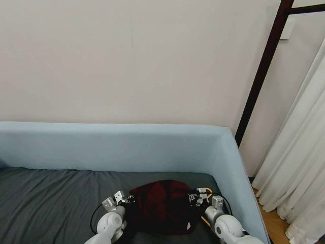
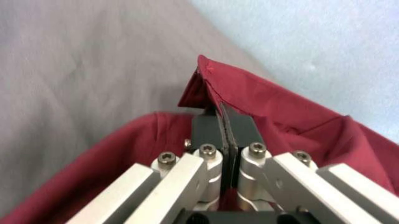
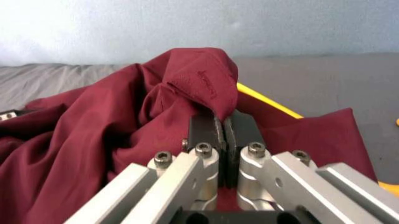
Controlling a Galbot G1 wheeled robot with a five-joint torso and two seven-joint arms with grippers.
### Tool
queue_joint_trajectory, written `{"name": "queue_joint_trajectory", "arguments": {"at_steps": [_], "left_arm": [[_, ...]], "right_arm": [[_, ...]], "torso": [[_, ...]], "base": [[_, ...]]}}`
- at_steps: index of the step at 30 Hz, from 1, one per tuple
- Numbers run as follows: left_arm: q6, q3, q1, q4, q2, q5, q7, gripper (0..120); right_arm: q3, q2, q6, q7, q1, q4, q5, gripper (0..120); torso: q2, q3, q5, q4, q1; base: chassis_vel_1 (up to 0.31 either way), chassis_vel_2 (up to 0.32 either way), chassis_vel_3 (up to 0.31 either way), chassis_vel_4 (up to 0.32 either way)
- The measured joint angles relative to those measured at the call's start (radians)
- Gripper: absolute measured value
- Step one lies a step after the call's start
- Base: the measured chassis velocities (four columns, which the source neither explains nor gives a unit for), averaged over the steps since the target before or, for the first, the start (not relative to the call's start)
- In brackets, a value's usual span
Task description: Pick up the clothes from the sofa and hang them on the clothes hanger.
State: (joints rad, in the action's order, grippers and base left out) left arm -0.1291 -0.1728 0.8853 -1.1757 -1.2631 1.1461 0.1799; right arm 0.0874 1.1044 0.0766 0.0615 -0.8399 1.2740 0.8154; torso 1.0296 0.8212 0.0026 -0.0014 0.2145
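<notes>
On the grey seat cushion (image 1: 51,198) of the pale blue sofa (image 1: 127,147), close to its right-hand armrest (image 1: 228,162): a dark red garment (image 1: 162,206), crumpled, spread side to side between the two arms

At its left edge: left gripper (image 2: 223,116), pads pressed together on a hemmed corner of the cloth, corner poking up past the tips. At its right edge: right gripper (image 3: 223,122), likewise closed tight on a raised fold, cloth draped over the tips. Both pinches low, near the cushion; bulk of the fabric sagging onto the seat between them

Long axis of the held span: across the robot's front, gripper to gripper, roughly level

Up and off to the right, beyond the armrest: the clothes hanger (image 1: 261,71), a dark upright frame with its crossbar (image 1: 307,8) at the top corner of the head view; white curtain (image 1: 299,152) just beside it. Right arm the nearer of the two to it

Judged: grasp made on both sides, lift and carry to the right not yet made; hanging likely to turn on keeping the span stretched and raised above the bar
</notes>
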Motion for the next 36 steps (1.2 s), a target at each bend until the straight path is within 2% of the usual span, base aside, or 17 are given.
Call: {"name": "queue_joint_trajectory", "arguments": {"at_steps": [4, 5, 9, 11, 14, 16, 18, 19, 22, 24, 29, 30, 32, 36], "left_arm": [[0.037, -0.008, 0.022, -0.092, 0.034, 0.012, -0.002, 0], [0.037, -0.008, 0.022, -0.092, 0.034, 0.012, -0.002, 0], [0.082, -0.011, 0.038, -0.222, 0.103, 0.009, 0.0, 0], [0.093, -0.011, 0.038, -0.249, 0.12, 0.005, 0.003, 0], [0.114, -0.011, 0.037, -0.356, 0.197, 0.002, 0.009, 0], [0.115, -0.01, 0.037, -0.381, 0.215, 0.001, 0.01, 0], [0.114, -0.004, 0.036, -0.469, 0.287, -0.001, 0.012, 0], [0.114, -0.004, 0.036, -0.469, 0.287, -0.001, 0.012, 0], [0.101, -0.001, 0.023, -0.561, 0.356, 0.007, 0.017, 0], [0.099, -0.001, 0.017, -0.583, 0.372, 0.013, 0.021, 0], [0.081, -0.005, -0.045, -0.711, 0.499, 0.102, 0.05, 0], [0.081, -0.005, -0.045, -0.711, 0.499, 0.102, 0.05, 0], [0.077, -0.008, -0.075, -0.749, 0.553, 0.135, 0.057, 0], [0.07, -0.008, -0.129, -0.794, 0.621, 0.183, 0.073, 0]], "right_arm": [[-0.006, -0.01, 0.001, -0.007, -0.003, 0.03, 0.005, 0], [-0.006, -0.01, 0.001, -0.007, -0.003, 0.03, 0.005, 0], [-0.021, -0.038, 0.013, -0.035, 0.001, 0.087, 0.027, 0], [-0.025, -0.046, 0.017, -0.042, 0.003, 0.103, 0.037, 0], [-0.038, -0.099, 0.038, -0.062, 0.01, 0.195, 0.071, 0], [-0.039, -0.113, 0.043, -0.066, 0.01, 0.215, 0.078, 0], [-0.044, -0.169, 0.061, -0.079, 0.015, 0.299, 0.102, 0], [-0.044, -0.169, 0.061, -0.079, 0.015, 0.299, 0.102, 0], [-0.048, -0.23, 0.08, -0.105, 0.033, 0.385, 0.146, 0], [-0.046, -0.251, 0.083, -0.111, 0.042, 0.404, 0.158, 0], [-0.043, -0.382, 0.119, -0.137, 0.13, 0.537, 0.268, 0], [-0.043, -0.382, 0.119, -0.137, 0.13, 0.537, 0.268, 0], [-0.043, -0.416, 0.135, -0.147, 0.181, 0.588, 0.311, 0], [-0.031, -0.452, 0.153, -0.165, 0.255, 0.635, 0.373, 0]], "torso": [[0.0, 0.0, -0.0001, 0.0, 0.0], [0.0, 0.0, -0.0001, 0.0, 0.0], [0.0, 0.0, -0.0001, 0.0, 0.0], [0.0, 0.0, 0.0001, 0.0, 0.0], [0.0, 0.0, 0.0, 0.0001, 0.0], [0.0, 0.0, 0.0, -0.0001, 0.0], [0.0, 0.0, -0.0002, -0.0001, 0.0], [0.0, 0.0, -0.0002, -0.0001, 0.0], [0.0, 0.0, 0.0002, 0.0, 0.0], [0.0, 0.0, 0.0002, 0.0001, 0.0], [0.0, 0.0, 0.0, -0.0003, 0.0], [0.0, 0.0, 0.0, -0.0003, 0.0], [0.0, 0.0, -0.0001, 0.0001, 0.0], [0.0, 0.0, -0.0001, 0.0004, 0.0]], "base": [[0.0, 0.0, 0.0, 0.0], [0.0, 0.0, 0.0, 0.0], [0.0, 0.0, 0.0, 0.0], [0.0, 0.0, 0.0, 0.0], [0.0, 0.0, 0.0, 0.0], [0.0, 0.0, 0.0, 0.0], [0.0, 0.0, 0.0, 0.0], [0.0, 0.0, 0.0, 0.0], [0.0, 0.0, 0.0, 0.0], [0.0, 0.0, 0.0, 0.0], [0.0, 0.0, 0.0, 0.0], [0.0, 0.0, 0.0, 0.0], [0.0, 0.0, 0.0, 0.0], [0.0, 0.0, 0.0, 0.0]]}}
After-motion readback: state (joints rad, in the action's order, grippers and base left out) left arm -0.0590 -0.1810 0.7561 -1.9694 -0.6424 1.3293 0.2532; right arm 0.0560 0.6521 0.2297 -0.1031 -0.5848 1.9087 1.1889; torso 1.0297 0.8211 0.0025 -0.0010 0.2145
